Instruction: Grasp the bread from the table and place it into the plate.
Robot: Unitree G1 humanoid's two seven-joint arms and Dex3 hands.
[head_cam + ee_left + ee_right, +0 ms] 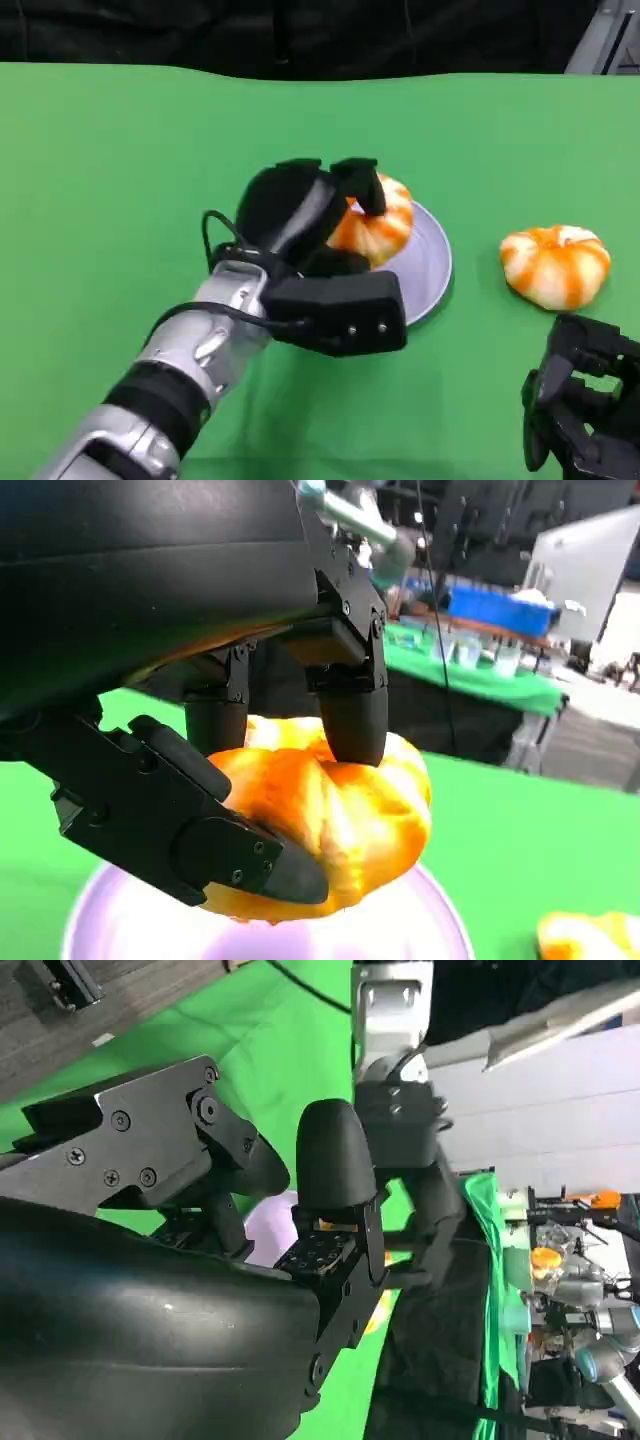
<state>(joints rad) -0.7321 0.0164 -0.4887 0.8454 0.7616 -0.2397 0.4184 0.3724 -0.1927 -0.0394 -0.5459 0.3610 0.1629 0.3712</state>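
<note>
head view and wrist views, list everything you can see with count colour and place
orange-and-white striped round bread: 1, held by the left hand over the plate
second orange-and-white striped round bread: 1, on the cloth beside the plate, toward the robot's right
round pale lilac plate: 1, mid-table
green table cloth: 1, covers the table
left hand: black, grips the bread
right hand: black, low at the near edge, holds nothing

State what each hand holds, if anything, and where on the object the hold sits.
The left hand grips one bread over the plate, fingers on its top and thumb low on its side. The right hand holds nothing.
</note>
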